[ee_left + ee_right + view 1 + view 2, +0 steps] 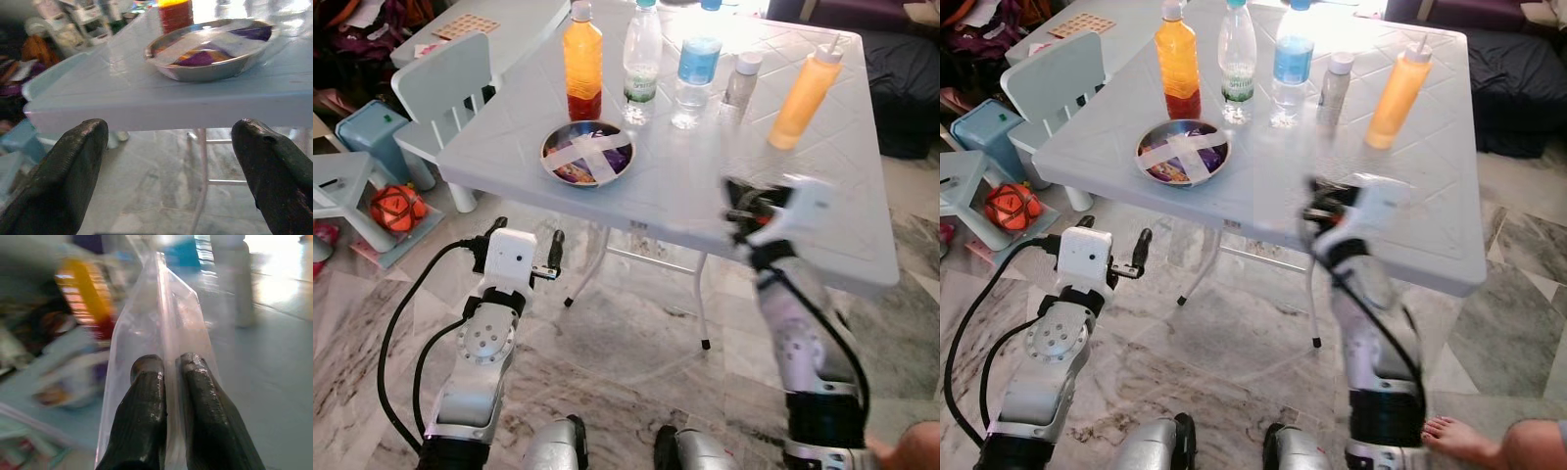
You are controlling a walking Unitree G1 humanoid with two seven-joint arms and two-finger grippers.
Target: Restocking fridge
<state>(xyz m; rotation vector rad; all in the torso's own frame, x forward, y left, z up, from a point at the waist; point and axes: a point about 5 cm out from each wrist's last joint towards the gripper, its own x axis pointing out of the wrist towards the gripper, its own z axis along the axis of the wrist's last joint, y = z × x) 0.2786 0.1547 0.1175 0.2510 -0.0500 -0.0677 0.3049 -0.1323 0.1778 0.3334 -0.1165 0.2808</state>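
Note:
On the pale blue table (685, 191) stand an orange juice bottle (582, 64), a green-label water bottle (641, 59), a blue-label bottle (697, 69), a small grey bottle (740, 83) and an orange squeeze bottle (803, 98). A taped-over metal bowl (588, 153) sits near the front edge. My right gripper (168, 364), blurred, is over the table's front edge, shut on a clear plastic bag (161, 308). My left gripper (527, 240) hangs open just in front of the table's front edge, facing the bowl (210, 54).
A small pale chair (440, 88), a blue stool (372, 132) and an orange ball (397, 208) crowd the left side. A dark sofa (901, 78) stands at the back right. A person's bare foot (1459, 438) rests on the marble floor at my right.

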